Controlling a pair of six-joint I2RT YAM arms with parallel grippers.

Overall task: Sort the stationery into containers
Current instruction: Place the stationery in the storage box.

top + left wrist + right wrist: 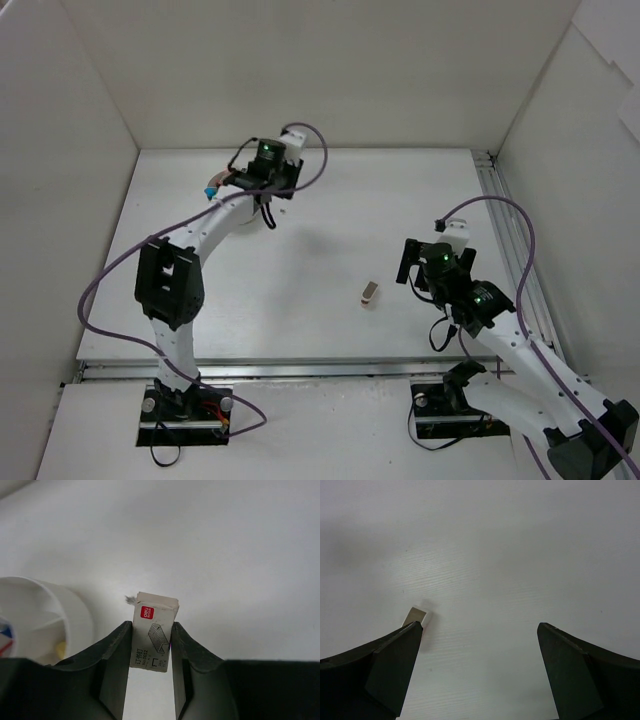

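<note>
My left gripper (pixel 152 628) is shut on a small white box (pixel 156 617) with a red label and a drawing of staples. It holds the box above the table, just right of the round white pot (pixel 37 620). The pot's divided top shows red and blue pen tips (pixel 5 640). From above, the left gripper (pixel 266 210) is at the back of the table, and the arm hides most of the pot; only pen ends (pixel 212 188) show. My right gripper (pixel 480 626) is open and empty. A second small white and beige box (pixel 416 616) lies on the table by its left fingertip (pixel 410 632), also in the top view (pixel 370 292).
White walls close in the table on the left, back and right. A metal rail (pixel 505 240) runs along the right side and another along the front edge (pixel 300 370). Purple cables loop off both arms.
</note>
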